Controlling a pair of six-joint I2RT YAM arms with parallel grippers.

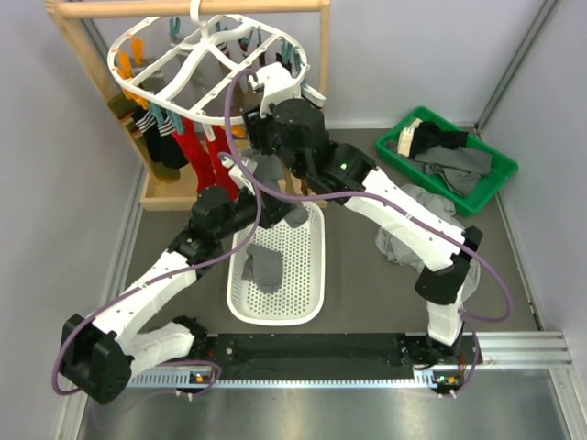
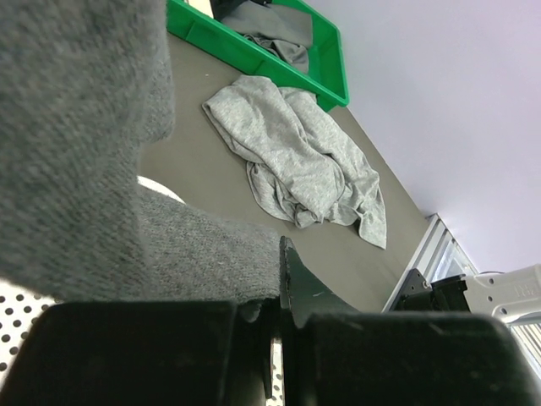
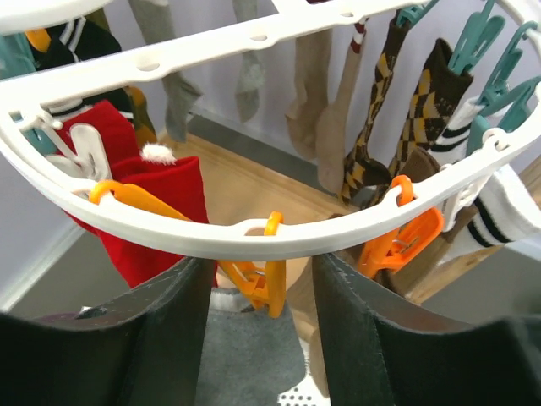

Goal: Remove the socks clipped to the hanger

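Top external: one hanger (image 1: 209, 50), two red socks (image 1: 190, 147)

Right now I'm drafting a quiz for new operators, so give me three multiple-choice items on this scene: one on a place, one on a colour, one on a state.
1. Where is the green bin?
A. at the table's far right
B. between the arm bases
C. on the wooden rail

2. What colour is the clip between the right gripper's fingers?
A. teal
B. orange
C. white

3. The left gripper is:
A. open and empty
B. shut on a grey sock
C. shut on a red sock

Answers:
1 A, the top view shows it at the right rear.
2 B, the wrist view shows an orange clip with a finger on each side.
3 B, grey knit is pinched between its closed fingers.
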